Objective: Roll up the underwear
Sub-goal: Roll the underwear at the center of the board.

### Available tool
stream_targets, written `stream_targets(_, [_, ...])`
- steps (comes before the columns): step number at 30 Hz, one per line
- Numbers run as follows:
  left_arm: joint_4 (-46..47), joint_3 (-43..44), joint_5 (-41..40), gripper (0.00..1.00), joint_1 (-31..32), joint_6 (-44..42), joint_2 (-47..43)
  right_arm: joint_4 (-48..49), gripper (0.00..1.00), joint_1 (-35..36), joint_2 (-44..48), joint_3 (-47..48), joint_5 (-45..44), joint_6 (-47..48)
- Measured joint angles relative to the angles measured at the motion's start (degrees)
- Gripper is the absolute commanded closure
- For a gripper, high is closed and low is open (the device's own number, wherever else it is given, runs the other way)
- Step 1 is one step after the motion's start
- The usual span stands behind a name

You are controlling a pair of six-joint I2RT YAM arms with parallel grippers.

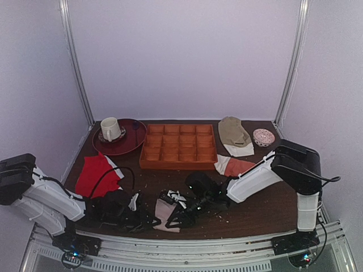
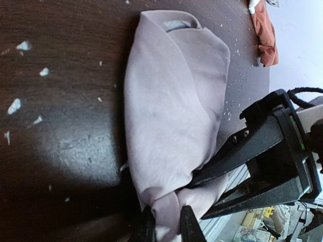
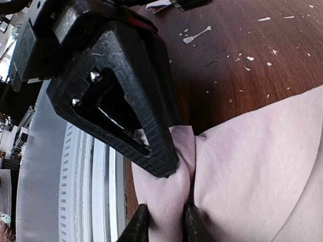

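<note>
Far left: red garment (image 1: 97, 174) lies spread on the table (image 1: 266, 211), well apart from the work and not involved.

Left gripper (image 2: 167, 227): low near the front edge, jaws pressed together on one end of the underwear (image 2: 174, 111). A tuck of pink cloth bunches between the tips. Probably gathering that end so the folded layers do not fall open.

Underwear: front centre of the table, between the two grippers. It sits folded into a thick pale pad, loose rather than a tight roll. The waistband is mostly hidden; only a small pale strip shows at the far end in the left wrist view.

Right gripper (image 3: 162, 226): reaches in from the right, tips nipping a fold of the same cloth, just beside the left gripper's finger. Both seem to hold the same end, likely to turn it over together. Judged early in the rolling. With the fingers this crowded, they could knock together.

Right, further back: orange-rust garment (image 1: 237, 166) lies near the orange tray (image 1: 178, 164).
</note>
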State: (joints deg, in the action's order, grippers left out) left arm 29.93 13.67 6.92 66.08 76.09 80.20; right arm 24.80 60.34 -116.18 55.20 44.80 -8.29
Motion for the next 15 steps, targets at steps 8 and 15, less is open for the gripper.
stream_targets(8, [-0.1, 0.0, 0.0, 1.00, 0.0, 0.0, 0.0, -4.5, 0.66, 1.7, 3.5, -0.4, -7.7, 1.5])
stream_targets(15, [-0.4, 0.1, 0.0, 1.00, 0.0, 0.0, 0.0, -7.3, 0.60, 3.0, 8.7, -2.5, -16.6, 2.8])
